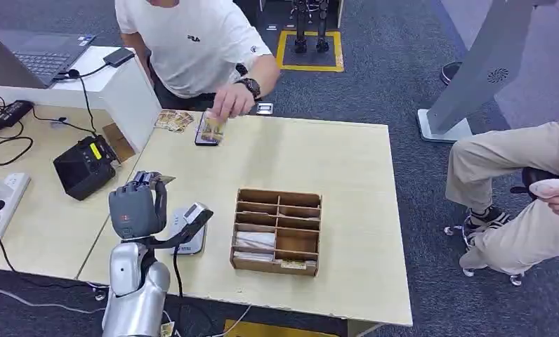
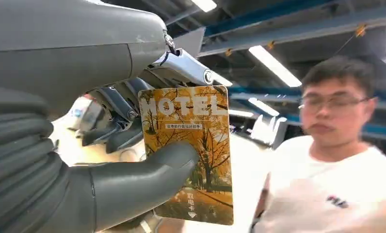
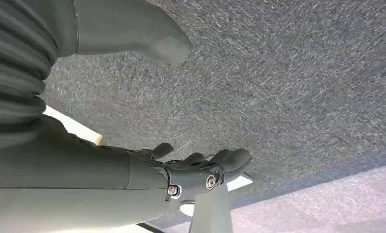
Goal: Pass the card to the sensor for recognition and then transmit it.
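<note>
Fingers of the left hand (image 1: pixel 135 208) pinch an orange autumn-tree hotel card (image 2: pixel 188 153): grey thumb (image 2: pixel 147 177) pressed on the printed face, darker fingers (image 2: pixel 116 109) behind it. Card held upright above the pale wooden table (image 1: pixel 347 175), at about 9 o'clock on the tabletop, near the left edge. White card sensor sits on the table just beside the hand, at its 4 o'clock. Brown wooden compartment box (image 1: pixel 277 230) at 3 o'clock from the sensor, near but apart, white slips in its lower cells.

Right hand (image 3: pixel 181 170) hangs over grey carpet (image 3: pixel 288 87), fingers stretched open, apart from the thumb, holding nothing.

Person in white T-shirt (image 1: pixel 192 42) at the table's 11 o'clock edge; their hand (image 1: pixel 229 104) rests on a card over a dark phone-like slab (image 1: pixel 208 130). Loose cards (image 1: pixel 173 120) lie just left of that.
</note>
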Robot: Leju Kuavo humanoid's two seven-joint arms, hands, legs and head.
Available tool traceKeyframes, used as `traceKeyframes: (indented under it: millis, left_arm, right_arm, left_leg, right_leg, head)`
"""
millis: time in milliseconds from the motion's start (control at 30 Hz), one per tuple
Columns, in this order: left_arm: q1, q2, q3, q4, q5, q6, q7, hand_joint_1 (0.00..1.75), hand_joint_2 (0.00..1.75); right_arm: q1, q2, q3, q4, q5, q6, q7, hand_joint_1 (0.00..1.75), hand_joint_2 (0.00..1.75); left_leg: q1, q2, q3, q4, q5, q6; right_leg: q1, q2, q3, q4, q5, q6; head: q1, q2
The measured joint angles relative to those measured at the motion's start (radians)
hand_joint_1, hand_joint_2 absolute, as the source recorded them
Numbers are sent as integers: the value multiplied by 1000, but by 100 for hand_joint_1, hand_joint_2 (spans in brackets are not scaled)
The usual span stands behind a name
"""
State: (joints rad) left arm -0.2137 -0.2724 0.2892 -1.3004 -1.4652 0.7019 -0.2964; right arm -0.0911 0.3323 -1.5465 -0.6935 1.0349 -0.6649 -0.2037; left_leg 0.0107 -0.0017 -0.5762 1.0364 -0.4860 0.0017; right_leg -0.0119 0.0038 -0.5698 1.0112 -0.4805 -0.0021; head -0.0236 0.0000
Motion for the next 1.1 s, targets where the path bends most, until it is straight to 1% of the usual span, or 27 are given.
traceKeyframes:
  millis: [100, 433, 667, 767, 867, 1100]
  left_arm:
    - [16, 10, 0, 13, 0, 0, 19, 175, 175]
    - [60, 26, 0, 59, -9, 0, 48, 175, 175]
    - [76, 32, -1, 111, -18, 0, 100, 175, 175]
    - [80, 36, -3, 125, -18, 0, 109, 175, 175]
    - [85, 44, -18, 146, -15, 0, 135, 175, 175]
    - [97, 53, -38, 190, -1, 0, 132, 175, 175]
  right_arm:
    - [0, 0, 0, 0, -3, 0, 3, 0, 175]
    - [0, 0, 0, 0, -5, 0, 18, 0, 175]
    - [0, 0, 0, 0, -16, 0, 21, 0, 175]
    - [0, 0, 0, -1, -16, 0, 21, 0, 175]
    - [0, 0, 0, -2, -20, 0, 20, 0, 175]
    - [0, 0, 0, -2, -22, 0, 18, 0, 175]
  left_leg:
    - [0, 0, 0, 0, 0, 0]
    - [0, 0, 0, 0, 0, 0]
    - [0, 0, 0, 0, 0, 0]
    - [0, 0, 0, 0, 0, 0]
    - [0, 0, 0, 0, 0, 0]
    - [0, 0, 0, 0, 0, 0]
  right_leg:
    - [0, 0, 0, 0, 0, 0]
    - [0, 0, 0, 0, 0, 0]
    - [0, 0, 0, 0, 0, 0]
    - [0, 0, 0, 0, 0, 0]
    - [0, 0, 0, 0, 0, 0]
    - [0, 0, 0, 0, 0, 0]
  head:
    - [0, 0]
    - [0, 0]
    - [0, 0]
    - [0, 0]
    - [0, 0]
    - [0, 0]
